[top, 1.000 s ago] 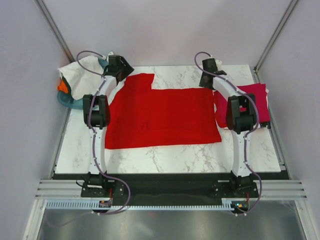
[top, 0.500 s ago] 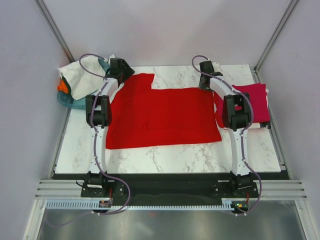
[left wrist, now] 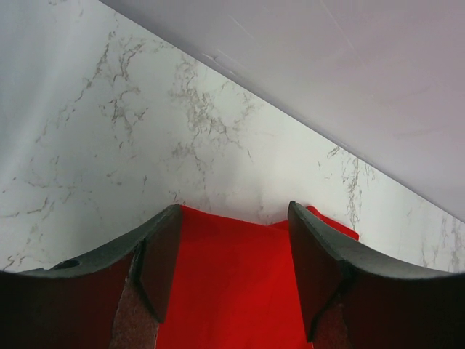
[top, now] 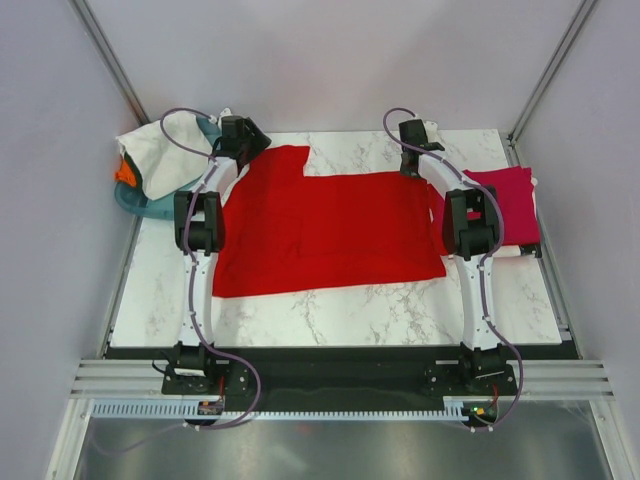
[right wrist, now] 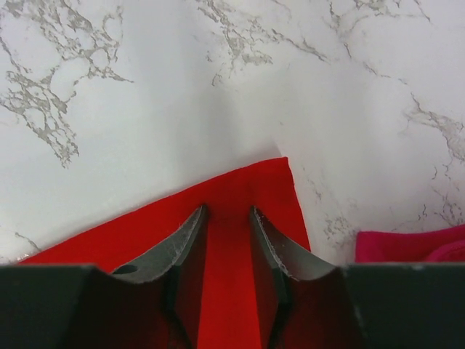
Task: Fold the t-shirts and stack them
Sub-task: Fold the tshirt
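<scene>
Right, from the top camera I see the bright red t-shirt point(top: 330, 235) spread flat across the middle of the surface point(top: 330, 305), one sleeve reaching toward the far left corner. The crimson-pink t-shirt point(top: 510, 200) lies folded at the right edge, and the white t-shirt point(top: 160, 150) is heaped over the teal basket point(top: 135, 205) by the far left corner. Both arms reach to the red shirt's far edge. On the left wrist camera, the left fingers point(left wrist: 156, 254) stand wide apart, straddling that far edge. On the right wrist camera, the right fingers point(right wrist: 174, 251) sit close together over the shirt's far right corner; I cannot tell whether they pinch it.
</scene>
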{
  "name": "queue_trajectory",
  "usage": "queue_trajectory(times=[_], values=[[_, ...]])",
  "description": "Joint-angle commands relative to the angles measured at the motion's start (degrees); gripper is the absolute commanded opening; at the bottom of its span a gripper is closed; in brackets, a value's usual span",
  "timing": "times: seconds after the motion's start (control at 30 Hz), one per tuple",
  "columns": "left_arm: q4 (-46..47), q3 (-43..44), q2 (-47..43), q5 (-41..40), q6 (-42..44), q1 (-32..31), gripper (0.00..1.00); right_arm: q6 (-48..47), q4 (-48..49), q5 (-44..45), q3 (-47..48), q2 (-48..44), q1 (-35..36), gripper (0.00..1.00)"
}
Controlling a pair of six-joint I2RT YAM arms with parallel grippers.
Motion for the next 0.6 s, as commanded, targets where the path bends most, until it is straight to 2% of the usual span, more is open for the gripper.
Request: queue_trajectory(times=[0.0, 0.07, 0.1, 0.4, 0.57], values=[[3.71, 2.74, 1.34, 0.88, 0.22, 0.19, 0.68, -0.62, 0.31, -0.20, -0.07, -0.75, -0.35, 0.38], [4.24, 3.18, 1.87, 1.06, 0.04, 0.10, 0.70, -0.54, 1.10, -0.11, -1.47, -1.80, -0.44, 0.43], [4.24, 3.61, 1.96, 0.97, 0.04, 0.10, 0.70, -0.62, 1.37, -0.11, -1.74, -2.07, -0.44, 0.49], [4.16, 3.18, 0.74, 1.41, 1.27, 0.01, 0.66, -1.15, 3.57, 0.95, -3.59, -6.37, -0.62, 0.62], [5.21, 1.43, -2.78, 1.06, 3.29, 0.01, 0.71, -1.59, 4.09, 0.33, -2.98, -8.40, -0.79, 0.67]])
